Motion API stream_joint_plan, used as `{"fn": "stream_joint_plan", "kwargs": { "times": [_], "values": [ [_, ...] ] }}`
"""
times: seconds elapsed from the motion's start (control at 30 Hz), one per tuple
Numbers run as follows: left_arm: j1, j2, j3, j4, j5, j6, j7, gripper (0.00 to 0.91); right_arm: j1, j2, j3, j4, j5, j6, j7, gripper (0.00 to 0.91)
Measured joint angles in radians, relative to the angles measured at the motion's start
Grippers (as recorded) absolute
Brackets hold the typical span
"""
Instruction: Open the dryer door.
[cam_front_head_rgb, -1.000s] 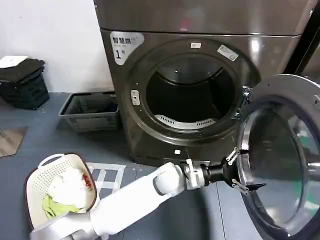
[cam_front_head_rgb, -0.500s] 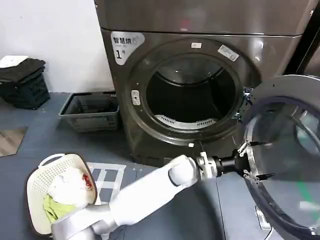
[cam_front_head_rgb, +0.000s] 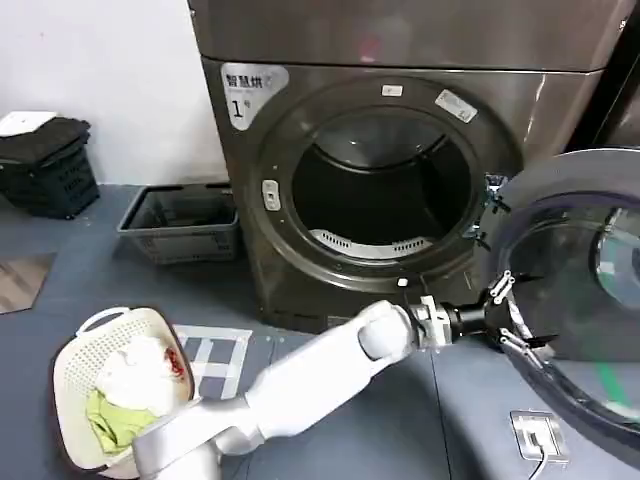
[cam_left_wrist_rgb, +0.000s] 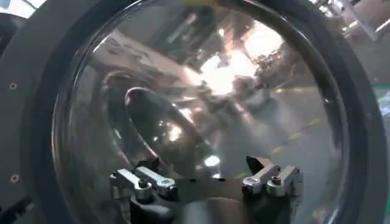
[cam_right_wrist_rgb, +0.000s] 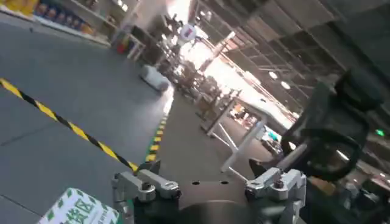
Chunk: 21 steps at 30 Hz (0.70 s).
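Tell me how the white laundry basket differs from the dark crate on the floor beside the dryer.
The white laundry basket is rounded and pale, with handles; the dark crate is rectangular and grey. The basket holds white and green laundry; what the crate holds cannot be made out. The basket stands near the robot's left arm, the crate against the wall beside the dryer. Both stand on the floor.

dryer (cam_front_head_rgb: 400, 150): centre back, landmark
dryer door (cam_front_head_rgb: 575, 290): swung out right-front of dryer, hinged at its opening's right edge
left gripper (cam_front_head_rgb: 512, 318): front of dryer, at door's inner face
laundry basket (cam_front_head_rgb: 125, 385): left-front of dryer
crate (cam_front_head_rgb: 180, 222): just left of dryer
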Motion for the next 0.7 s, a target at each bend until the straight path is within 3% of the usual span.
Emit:
{"fn": "stream_joint_plan", "kwargs": {
  "times": [0.7],
  "values": [
    [-0.016,-0.023,-0.02,0.132,0.02,0.009,-0.021,0.907,0.0,-0.001,-0.002,0.018,0.01,-0.01,-0.006,0.907]
  ]
}}
